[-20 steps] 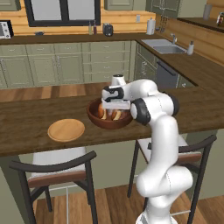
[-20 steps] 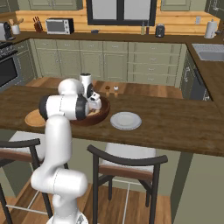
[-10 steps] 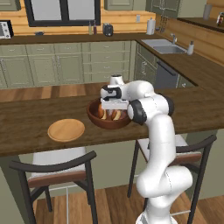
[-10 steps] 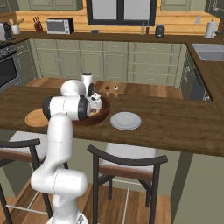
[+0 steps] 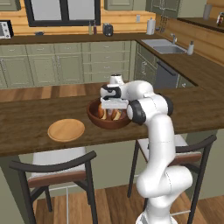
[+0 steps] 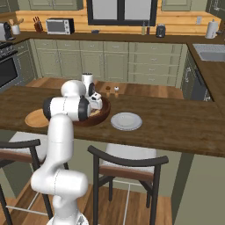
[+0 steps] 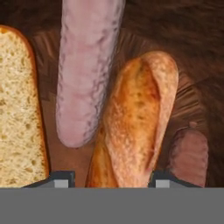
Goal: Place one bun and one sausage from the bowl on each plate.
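Two buns (image 7: 138, 118), two sausages (image 7: 85, 65), one bowl (image 5: 94, 117), two plates (image 6: 126, 121).

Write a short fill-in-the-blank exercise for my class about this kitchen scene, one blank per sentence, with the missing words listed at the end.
1. The claw reaches down into the wooden ____.
2. In the hand view, the golden-brown bun lies between the two finger ____.
3. Left of that bun lies a long pink ____.
4. The tan plate and the pale plate hold ____ food.

Missing words: bowl; tips; sausage; no
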